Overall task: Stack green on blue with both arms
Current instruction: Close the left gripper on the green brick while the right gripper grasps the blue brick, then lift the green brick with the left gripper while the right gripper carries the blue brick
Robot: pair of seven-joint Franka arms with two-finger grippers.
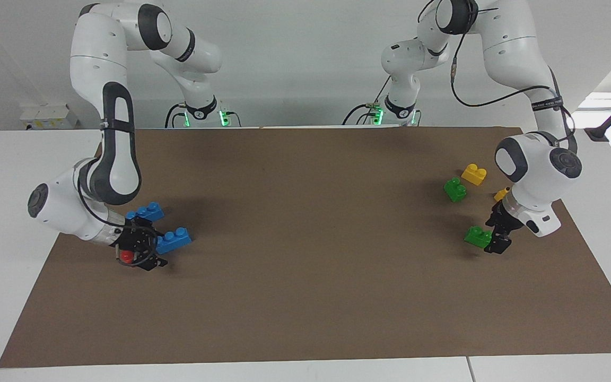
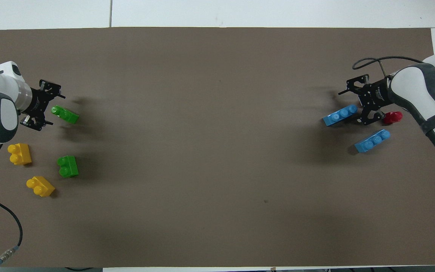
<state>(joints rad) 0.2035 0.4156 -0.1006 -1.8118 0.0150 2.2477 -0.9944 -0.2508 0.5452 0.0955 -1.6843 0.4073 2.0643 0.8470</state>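
We have one green brick (image 1: 477, 236) by our left pincer (image 1: 498, 240) and one blue brick (image 1: 173, 240) by our right pincer (image 1: 149, 249), each pincer open and empty. Both stay low over the desk (image 1: 305, 297), so gripping the bricks to stack comes next.

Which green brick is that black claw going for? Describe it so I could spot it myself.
Start at the left arm's end of the brown mat, where two green and two yellow bricks lie. The green brick is the one at the left gripper. The other green brick lies nearer the robots, beside the yellow bricks.
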